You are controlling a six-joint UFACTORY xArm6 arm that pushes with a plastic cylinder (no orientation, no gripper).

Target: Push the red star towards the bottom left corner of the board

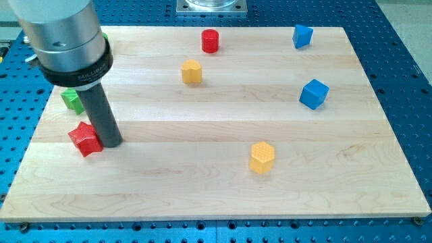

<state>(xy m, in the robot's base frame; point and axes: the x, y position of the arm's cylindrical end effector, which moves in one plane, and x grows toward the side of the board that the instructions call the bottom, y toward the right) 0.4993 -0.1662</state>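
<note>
The counter (223, 182) carries two blue blocks (314, 94) (302, 36), two yellow blocks (262, 157) (192, 71), a red cylinder (210, 41) and a green block (71, 100). The red star (85, 139) lies near the view's left edge, my tip (111, 143) touching its right side. There are no fingers, only the rod.

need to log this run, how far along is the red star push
Done: my tip sits against the red star, on its right in the view. In hand: the star lies near the board's left edge, about mid-height. Left: it is not yet at the bottom left corner, so it needs pushing down and left.
</note>
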